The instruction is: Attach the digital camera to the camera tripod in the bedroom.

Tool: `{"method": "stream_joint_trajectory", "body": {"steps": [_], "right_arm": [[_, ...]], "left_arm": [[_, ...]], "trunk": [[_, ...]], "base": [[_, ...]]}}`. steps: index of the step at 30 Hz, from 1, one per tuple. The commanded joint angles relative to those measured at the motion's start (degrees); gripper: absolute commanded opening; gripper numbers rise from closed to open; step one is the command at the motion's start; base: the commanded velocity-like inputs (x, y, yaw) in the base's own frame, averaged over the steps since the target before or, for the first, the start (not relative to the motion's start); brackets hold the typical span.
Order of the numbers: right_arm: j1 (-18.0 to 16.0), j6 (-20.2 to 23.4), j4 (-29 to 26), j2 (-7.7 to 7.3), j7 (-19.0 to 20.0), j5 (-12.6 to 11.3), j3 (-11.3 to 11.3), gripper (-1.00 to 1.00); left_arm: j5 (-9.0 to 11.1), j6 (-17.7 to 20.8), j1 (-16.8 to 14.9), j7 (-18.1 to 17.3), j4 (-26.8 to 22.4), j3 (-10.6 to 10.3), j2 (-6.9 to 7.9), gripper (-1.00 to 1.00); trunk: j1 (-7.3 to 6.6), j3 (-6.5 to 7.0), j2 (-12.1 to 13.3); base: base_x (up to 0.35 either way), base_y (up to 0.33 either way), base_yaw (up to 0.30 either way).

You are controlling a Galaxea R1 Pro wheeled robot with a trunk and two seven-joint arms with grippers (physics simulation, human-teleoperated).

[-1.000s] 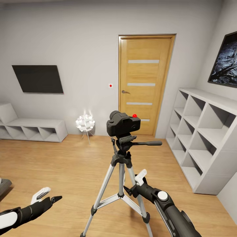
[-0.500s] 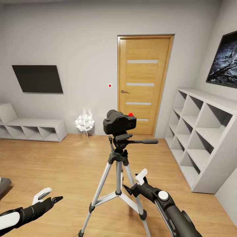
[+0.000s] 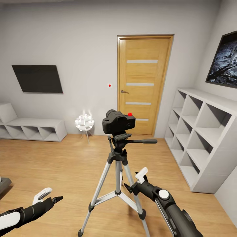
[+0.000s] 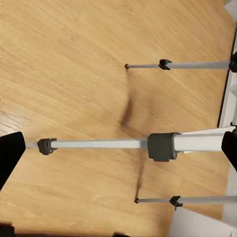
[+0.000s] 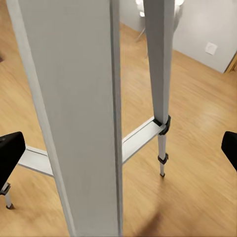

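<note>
Both arms are matte black tubes. The right arm (image 3: 171, 210) carries a round white cap; the left arm (image 3: 19, 214) has a white panel. Each gripper has two black fingers.

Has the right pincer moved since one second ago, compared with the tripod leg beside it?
Cannot tell for sure. The right pincer keeps about the same place beside the camera tripod; the whole head view shifted, door included, so the camera moved.
</note>
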Motion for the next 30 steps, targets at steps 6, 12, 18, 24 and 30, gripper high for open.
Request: {"method": "stream_joint_trajectory", "body": {"steps": [6, 12, 18, 24, 30], "right_arm": [[-0.01, 0.34, -0.7, -0.05, 0.22, 0.37, 0.04, 1.0], [0.06, 0.4, -1.23, -0.32, 0.25, 0.32, 0.04, 1.0], [0.11, 0.5, -1.48, -0.5, 0.32, 0.29, 0.1, 1.0], [0.13, 0.52, -1.56, -0.51, 0.54, 0.28, 0.11, 1.0], [0.13, 0.52, -1.58, -0.5, 0.59, 0.28, 0.16, 1.0]], "left_arm": [[0.6, -0.37, -0.22, -0.34, 0.15, -0.47, -0.05, 1.0], [0.6, -0.32, -0.22, -0.34, 0.22, -0.47, -0.04, 1.0], [0.6, -0.29, -0.22, -0.34, 0.25, -0.47, -0.05, 1.0], [0.6, -0.28, -0.19, -0.34, 0.39, -0.47, -0.04, 1.0], [0.6, -0.28, -0.14, -0.35, 0.48, -0.47, -0.04, 1.0]], "trunk": [[0.04, -0.14, -0.14], [0.04, -0.14, -0.14], [0.04, -0.14, -0.14], [0.04, -0.14, -0.14], [0.04, -0.14, -0.14]], "base": [[-0.032, -0.01, 0.0], [-0.183, -0.064, 0.0], [-0.138, -0.04, 0.0], [-0.031, -0.009, 0.0], [-0.024, -0.002, 0.0]]}}
